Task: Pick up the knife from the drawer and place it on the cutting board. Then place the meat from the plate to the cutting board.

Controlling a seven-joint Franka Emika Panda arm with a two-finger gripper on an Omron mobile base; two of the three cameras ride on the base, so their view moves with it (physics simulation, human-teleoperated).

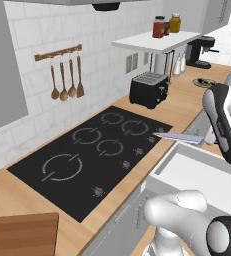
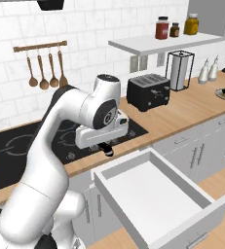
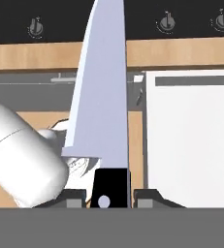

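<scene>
1 board (image 1: pixel 22 232) lies at the bench's (image 1: pixel 187 107) left end, well apart from the rest. 1 knife (image 3: pixel 101 104) is clenched in the pincer (image 3: pixel 111 199) by its black handle, blade level over the hob edge, above and left of 1 open drawer (image 2: pixel 158 194). The blade looks stiff, light and slippery, so the handle is the right hold. 1 plate (image 1: pixel 205 82) sits far right; I cannot make out the meat.

- No readable txt, brand or nr for you anywhere.
- Jars (image 2: pixel 162 27) on shelf: labels too blurred to read.
- Hob knobs (image 3: pixel 36 26): no markings legible.
</scene>
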